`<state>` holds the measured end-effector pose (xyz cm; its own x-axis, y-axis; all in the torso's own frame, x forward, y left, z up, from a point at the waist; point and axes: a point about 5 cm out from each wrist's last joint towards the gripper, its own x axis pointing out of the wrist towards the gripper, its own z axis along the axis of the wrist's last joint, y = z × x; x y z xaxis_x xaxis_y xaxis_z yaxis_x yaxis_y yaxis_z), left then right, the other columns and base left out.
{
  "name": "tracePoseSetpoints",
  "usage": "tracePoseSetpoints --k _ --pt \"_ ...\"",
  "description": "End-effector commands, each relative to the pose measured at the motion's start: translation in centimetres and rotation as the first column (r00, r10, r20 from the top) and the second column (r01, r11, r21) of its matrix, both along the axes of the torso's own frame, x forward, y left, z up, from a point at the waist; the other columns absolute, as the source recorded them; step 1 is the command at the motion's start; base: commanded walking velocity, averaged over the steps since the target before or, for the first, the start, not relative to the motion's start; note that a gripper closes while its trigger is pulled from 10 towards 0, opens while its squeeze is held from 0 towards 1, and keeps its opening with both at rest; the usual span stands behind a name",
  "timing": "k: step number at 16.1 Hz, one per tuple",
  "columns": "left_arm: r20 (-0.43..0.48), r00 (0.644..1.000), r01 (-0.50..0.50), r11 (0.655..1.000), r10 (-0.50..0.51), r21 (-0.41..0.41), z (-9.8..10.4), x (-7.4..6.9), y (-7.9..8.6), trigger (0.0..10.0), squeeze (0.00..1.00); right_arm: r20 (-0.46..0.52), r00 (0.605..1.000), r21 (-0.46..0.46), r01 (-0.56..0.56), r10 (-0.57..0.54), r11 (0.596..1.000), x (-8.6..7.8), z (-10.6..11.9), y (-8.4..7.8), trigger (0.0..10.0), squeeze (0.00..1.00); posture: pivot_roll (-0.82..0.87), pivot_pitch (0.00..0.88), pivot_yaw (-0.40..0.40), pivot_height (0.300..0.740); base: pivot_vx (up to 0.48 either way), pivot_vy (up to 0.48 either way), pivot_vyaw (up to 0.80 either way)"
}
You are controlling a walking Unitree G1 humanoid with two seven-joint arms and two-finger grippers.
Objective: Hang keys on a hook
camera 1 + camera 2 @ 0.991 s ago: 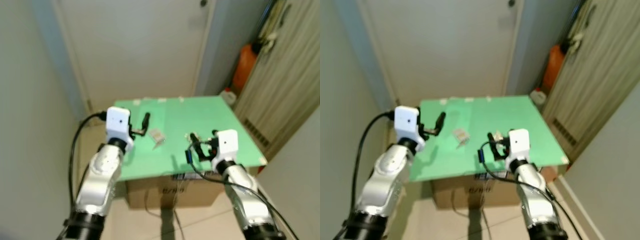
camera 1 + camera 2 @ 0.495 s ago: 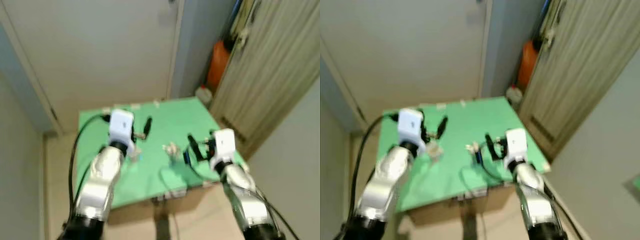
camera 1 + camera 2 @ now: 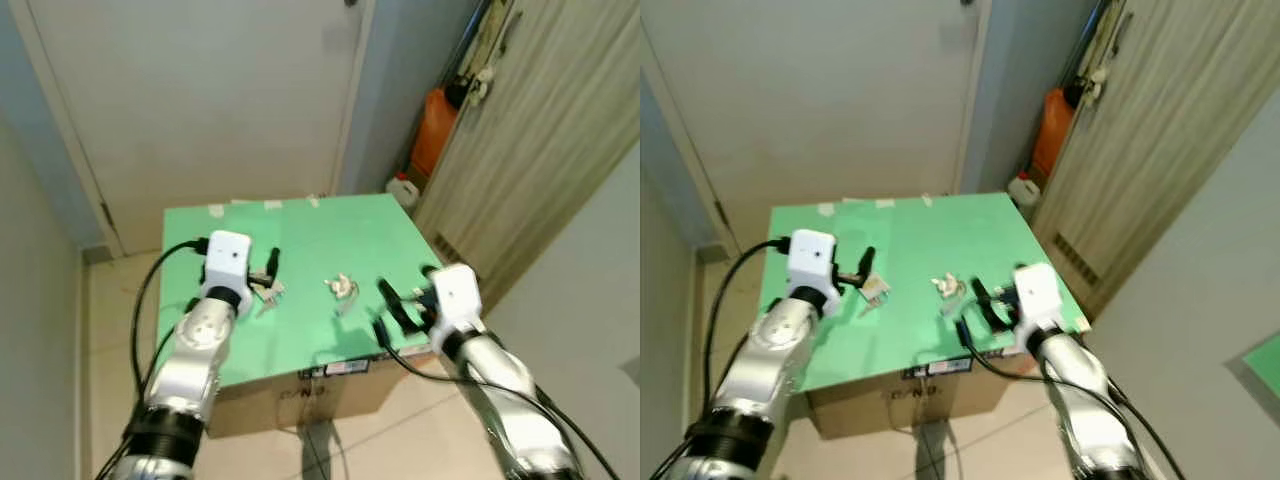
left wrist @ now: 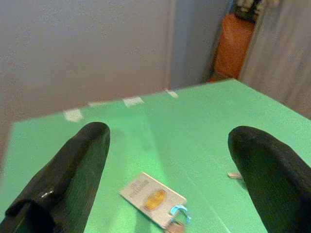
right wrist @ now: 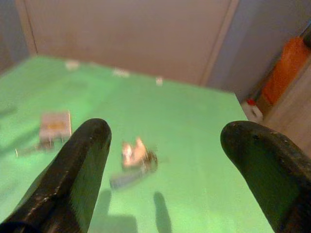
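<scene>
Keys lie mid green tabletop, untouched. A tagged key card lies just ahead of the left end effector, fingers spread wide, empty. Right end effector fingers also wide, empty, near the keys.

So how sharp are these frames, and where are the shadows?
Eye views: fairly sharp, arm shadows on the green board. Left wrist view: tag soft but visible, fingers blurred. Right wrist view: keys smeared, their shadow falling on the board.
</scene>
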<state>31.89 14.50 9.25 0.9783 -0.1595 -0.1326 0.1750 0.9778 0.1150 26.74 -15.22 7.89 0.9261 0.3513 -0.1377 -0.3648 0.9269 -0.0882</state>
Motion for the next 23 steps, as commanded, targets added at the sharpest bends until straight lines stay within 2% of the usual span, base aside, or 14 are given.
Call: tracePoseSetpoints --k 1,3,5,7,10,12,13,16,18,21,23 --pt "-0.003 1.000 0.017 1.000 -0.017 0.021 -0.3 0.3 -0.5 10.0 0.00 0.004 1.000 -0.024 0.026 -0.026 0.999 -0.6 0.7 -1.7 10.0 0.00 -0.13 0.114 -0.146 0.740 0.000 0.000 0.00" --pt "-0.018 1.000 0.002 1.000 -0.001 0.026 -0.9 0.3 -0.1 10.0 0.00 -0.027 0.998 -0.061 0.048 -0.049 0.997 -2.6 0.8 -3.6 10.0 0.00 -0.17 0.150 -0.163 0.740 0.000 0.000 0.00" --pt "-0.036 0.999 -0.010 0.999 0.011 0.034 -1.5 0.3 0.2 10.0 0.00 -0.053 0.997 -0.088 0.052 -0.056 0.995 -4.0 0.8 -4.6 10.0 0.00 -0.20 0.170 -0.174 0.740 0.000 0.000 0.00" --pt "-0.070 0.997 -0.040 0.997 0.044 0.060 -2.8 0.2 1.0 10.0 0.00 -0.094 0.992 -0.128 0.067 -0.079 0.989 -6.0 1.2 -6.3 10.0 0.00 -0.25 0.195 -0.195 0.740 0.000 0.000 0.00" --pt "-0.079 0.996 -0.030 0.997 0.035 0.065 -3.4 0.6 0.9 10.0 0.00 -0.129 0.986 -0.168 0.080 -0.102 0.983 -7.4 2.2 -8.0 10.0 0.00 -0.31 0.217 -0.225 0.740 0.000 0.000 0.00" --pt "-0.089 0.995 -0.037 0.996 0.044 0.080 -3.7 0.9 0.8 10.0 0.00 -0.147 0.983 -0.185 0.079 -0.107 0.980 -8.1 2.6 -8.7 10.0 0.00 -0.34 0.221 -0.238 0.740 0.000 0.000 0.00" --pt "-0.098 0.993 -0.053 0.994 0.062 0.096 -3.9 1.0 1.0 10.0 0.00 -0.172 0.978 -0.162 0.090 -0.118 0.983 -8.6 2.7 -9.0 10.0 0.00 -0.35 0.224 -0.247 0.740 0.000 0.000 0.00" --pt "-0.121 0.989 -0.070 0.992 0.083 0.108 -4.5 1.0 1.2 10.0 0.00 -0.248 0.968 -0.076 0.022 -0.040 0.997 -9.9 3.4 -9.4 10.0 0.00 -0.38 0.239 -0.272 0.740 0.000 0.000 0.00" --pt "-0.141 0.985 -0.082 0.992 0.096 0.099 -4.7 1.2 1.4 10.0 0.00 -0.288 0.957 -0.086 -0.001 -0.024 0.996 -11.0 3.2 -9.7 10.0 0.00 -0.39 0.240 -0.280 0.740 0.000 0.000 0.00" --pt "-0.146 0.982 -0.103 0.990 0.116 0.098 -4.6 1.5 1.8 10.0 0.00 -0.319 0.948 -0.083 -0.016 -0.011 0.996 -11.6 3.0 -9.5 10.0 0.00 -0.40 0.241 -0.283 0.740 0.000 0.000 0.00" --pt "-0.162 0.981 -0.085 0.989 0.104 0.122 -4.9 1.4 1.5 10.0 0.00 -0.356 0.934 -0.066 -0.023 -0.002 0.998 -11.6 1.1 -8.5 10.0 0.00 -0.40 0.246 -0.289 0.740 0.000 0.000 0.00"
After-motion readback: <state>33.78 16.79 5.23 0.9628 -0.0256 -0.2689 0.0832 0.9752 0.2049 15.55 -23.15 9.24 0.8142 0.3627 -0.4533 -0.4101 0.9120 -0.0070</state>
